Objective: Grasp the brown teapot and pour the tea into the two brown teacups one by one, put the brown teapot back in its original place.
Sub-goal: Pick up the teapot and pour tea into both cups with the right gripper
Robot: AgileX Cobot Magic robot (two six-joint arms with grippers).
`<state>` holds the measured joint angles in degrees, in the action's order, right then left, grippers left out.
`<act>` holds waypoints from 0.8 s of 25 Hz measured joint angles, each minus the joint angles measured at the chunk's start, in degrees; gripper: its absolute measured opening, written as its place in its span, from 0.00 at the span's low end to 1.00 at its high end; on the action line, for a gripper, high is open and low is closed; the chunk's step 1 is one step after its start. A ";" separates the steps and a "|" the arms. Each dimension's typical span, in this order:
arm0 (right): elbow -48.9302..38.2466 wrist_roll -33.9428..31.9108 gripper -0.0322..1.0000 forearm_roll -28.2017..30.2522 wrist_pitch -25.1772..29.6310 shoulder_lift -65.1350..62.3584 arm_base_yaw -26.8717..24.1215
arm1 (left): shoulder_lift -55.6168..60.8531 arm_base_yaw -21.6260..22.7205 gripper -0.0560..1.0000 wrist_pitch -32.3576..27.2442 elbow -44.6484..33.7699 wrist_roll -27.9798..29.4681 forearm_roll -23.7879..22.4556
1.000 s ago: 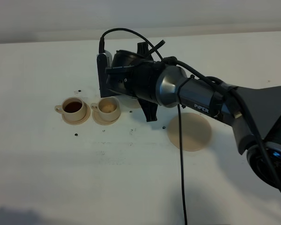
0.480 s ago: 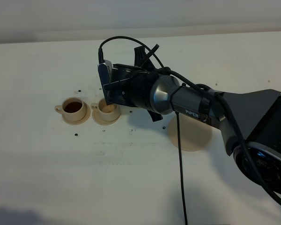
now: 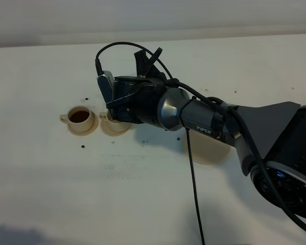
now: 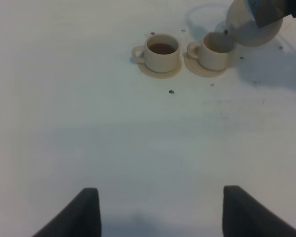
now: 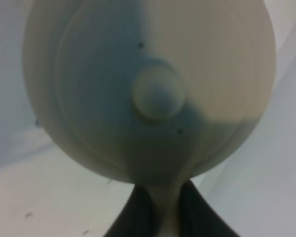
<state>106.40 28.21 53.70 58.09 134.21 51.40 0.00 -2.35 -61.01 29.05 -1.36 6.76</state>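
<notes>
white table [image 3: 51,194], cup saucers [image 3: 74,130], wide saucer [image 3: 212,152]

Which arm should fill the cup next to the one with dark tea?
Right. The right pincer holds the brown teapot, tipped with its spout at that teacup. The left pincer is open and empty, well back from it.

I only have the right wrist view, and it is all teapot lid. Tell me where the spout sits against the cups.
Observer: The left wrist view shows the teapot held up, its spout at the rim of the near cup, the one closer to the pot.
Operator: Report what is in each cup.
Observer: The far cup holds dark tea. The near cup's inside looks pale.
Operator: Check the big saucer for the return.
Observer: The high view shows the big saucer partly hidden under the right arm. The part in sight is bare.
</notes>
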 joint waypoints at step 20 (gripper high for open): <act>0.00 5.18 0.12 8.69 -0.68 0.00 1.52 | 0.00 0.10 0.54 0.00 0.00 0.00 0.00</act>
<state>106.40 33.39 62.38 57.41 134.21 52.92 0.00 -2.25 -61.01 29.05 -1.36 6.76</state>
